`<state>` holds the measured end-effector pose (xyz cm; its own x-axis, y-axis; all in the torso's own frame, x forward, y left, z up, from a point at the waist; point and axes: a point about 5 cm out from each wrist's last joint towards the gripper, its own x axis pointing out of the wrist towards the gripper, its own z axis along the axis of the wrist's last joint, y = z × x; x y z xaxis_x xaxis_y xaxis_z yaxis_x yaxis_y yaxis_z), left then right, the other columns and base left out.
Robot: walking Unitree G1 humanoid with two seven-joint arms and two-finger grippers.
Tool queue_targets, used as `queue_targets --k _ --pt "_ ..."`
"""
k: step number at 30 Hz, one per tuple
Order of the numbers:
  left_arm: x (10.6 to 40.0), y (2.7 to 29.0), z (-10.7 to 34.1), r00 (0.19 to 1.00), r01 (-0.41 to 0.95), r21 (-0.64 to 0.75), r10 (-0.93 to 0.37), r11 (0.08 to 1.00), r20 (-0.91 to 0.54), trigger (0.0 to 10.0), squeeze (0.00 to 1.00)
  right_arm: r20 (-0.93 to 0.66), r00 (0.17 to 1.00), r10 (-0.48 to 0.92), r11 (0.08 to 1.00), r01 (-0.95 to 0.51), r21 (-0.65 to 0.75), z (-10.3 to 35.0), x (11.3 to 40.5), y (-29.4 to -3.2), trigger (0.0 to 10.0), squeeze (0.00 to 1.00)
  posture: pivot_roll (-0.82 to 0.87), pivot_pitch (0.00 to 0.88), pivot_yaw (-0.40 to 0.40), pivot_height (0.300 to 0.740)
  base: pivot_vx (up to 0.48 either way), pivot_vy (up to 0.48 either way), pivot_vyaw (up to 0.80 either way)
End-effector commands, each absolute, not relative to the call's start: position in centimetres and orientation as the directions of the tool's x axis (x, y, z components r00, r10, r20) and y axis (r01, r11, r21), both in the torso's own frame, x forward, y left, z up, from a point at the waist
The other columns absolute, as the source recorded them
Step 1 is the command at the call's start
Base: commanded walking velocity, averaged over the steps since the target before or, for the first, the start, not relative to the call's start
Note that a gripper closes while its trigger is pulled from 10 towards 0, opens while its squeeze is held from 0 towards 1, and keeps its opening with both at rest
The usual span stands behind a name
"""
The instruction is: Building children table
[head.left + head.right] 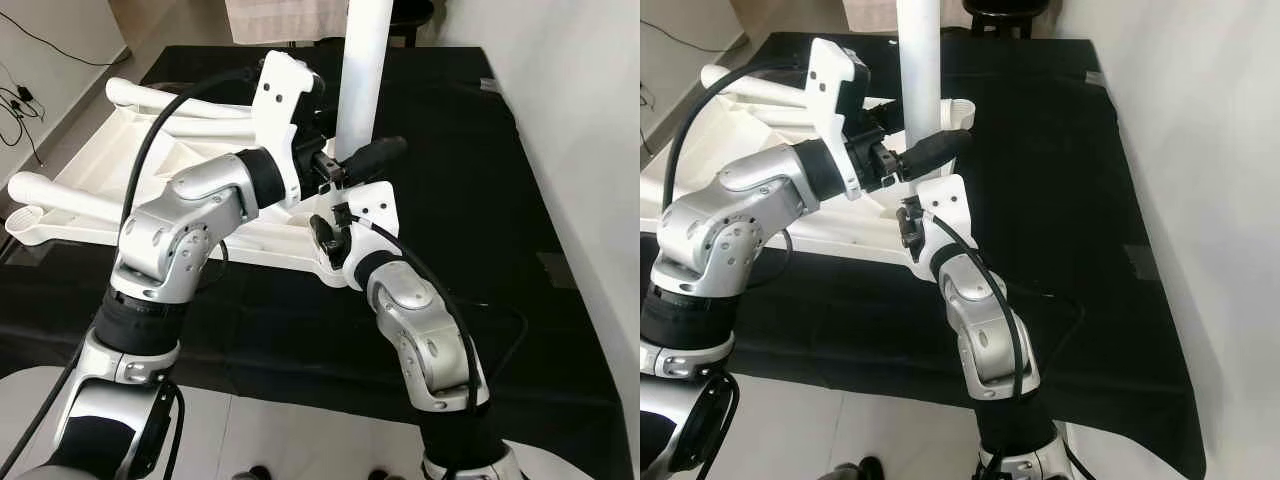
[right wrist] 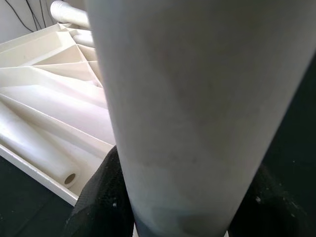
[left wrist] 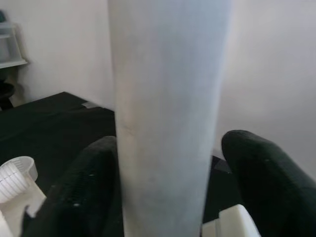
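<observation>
We've got both grippers around the white table leg, which stands upright at the near corner of the upturned white tabletop on the black mat. Our left gripper has a black finger on each side of the leg, open around it. Our right gripper grips the leg lower down, fingers hugging both sides, while more loose legs lie on the tabletop.
</observation>
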<state>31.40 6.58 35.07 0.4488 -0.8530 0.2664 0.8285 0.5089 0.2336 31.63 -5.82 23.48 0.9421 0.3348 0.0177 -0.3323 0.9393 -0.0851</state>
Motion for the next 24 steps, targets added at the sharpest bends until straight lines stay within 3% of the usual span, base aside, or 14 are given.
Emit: queue_targets --k 1,2,3,13,14,19,22,24 --pt "31.5 6.2 35.1 0.436 0.836 0.239 -0.862 0.495 0.258 3.6 0.0 -0.008 0.911 0.411 0.91 -0.411 -0.061 23.0 31.1 -4.1 10.0 0.0 -0.02 0.215 0.044 0.74 0.0 0.0 0.0" --pt "31.5 6.2 35.1 0.436 0.836 0.239 -0.862 0.495 0.258 3.6 0.0 -0.008 0.911 0.411 0.91 -0.411 -0.061 23.0 31.1 -4.1 10.0 0.0 -0.02 0.215 0.044 0.74 0.0 0.0 0.0" --pt "31.8 6.2 35.1 0.437 0.836 0.238 -0.862 0.495 0.257 0.0 0.0 -0.008 0.911 0.413 0.909 -0.412 -0.061 23.1 31.1 -4.0 10.0 0.0 -0.03 0.215 0.045 0.74 0.0 0.0 0.0" --pt "32.6 6.4 35.1 0.444 0.835 0.231 -0.859 0.5 0.254 0.0 0.0 0.011 0.894 0.447 0.892 -0.445 -0.073 23.3 31.2 -4.0 10.0 0.0 -0.02 0.21 0.042 0.74 0.0 0.0 0.0" --pt "32.7 6.5 35.0 0.448 0.834 0.228 -0.857 0.503 0.253 0.0 0.0 0.029 0.883 0.469 0.881 -0.466 -0.085 23.6 31.3 -4.0 10.0 1.0 -0.02 0.209 0.041 0.74 0.0 0.0 0.0" --pt "32.4 6.5 34.8 0.451 0.835 0.222 -0.857 0.504 0.25 0.0 0.0 0.111 0.797 0.593 0.805 -0.59 -0.061 25.2 31.6 -4.1 10.0 1.0 -0.02 0.208 0.037 0.74 0.0 0.0 0.0" --pt "31.9 6.5 34.5 0.441 0.841 0.22 -0.862 0.494 0.25 0.0 0.0 0.201 0.64 0.741 0.668 -0.731 -0.137 28.0 32.1 -4.9 10.0 1.0 -0.02 0.203 0.035 0.74 0.0 0.0 0.0" --pt "31.9 6.5 34.5 0.441 0.841 0.22 -0.862 0.494 0.25 0.0 0.0 0.201 0.64 0.741 0.668 -0.731 -0.137 28.0 32.1 -4.9 10.0 1.0 -0.02 0.203 0.035 0.74 0.0 0.0 0.0"
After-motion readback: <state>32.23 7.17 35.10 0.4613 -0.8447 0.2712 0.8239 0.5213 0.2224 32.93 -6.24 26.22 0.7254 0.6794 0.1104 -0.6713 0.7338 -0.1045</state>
